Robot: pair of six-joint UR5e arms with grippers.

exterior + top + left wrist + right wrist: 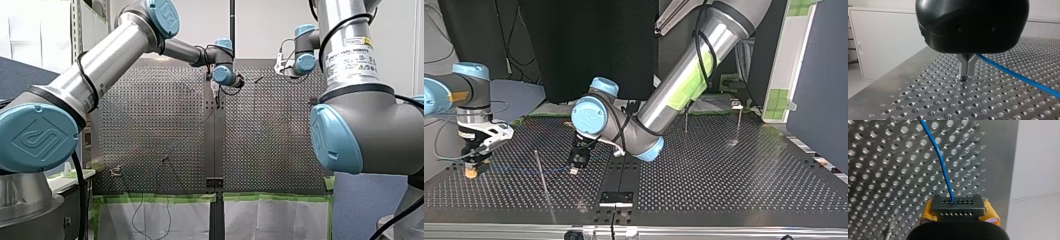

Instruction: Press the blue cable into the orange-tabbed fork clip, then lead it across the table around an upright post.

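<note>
Your left gripper (963, 76) is pinched shut, its tips touching the perforated metal worktop (923, 100). The blue cable runs low across it, past an upright post (541, 172), to the right gripper (473, 166), whose state you cannot tell. A white wall stands just beyond the worktop's edge.

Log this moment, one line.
blue cable: enters fork clip | right gripper: state unclear | left gripper: shut, at table | post: no wrap yet
</note>
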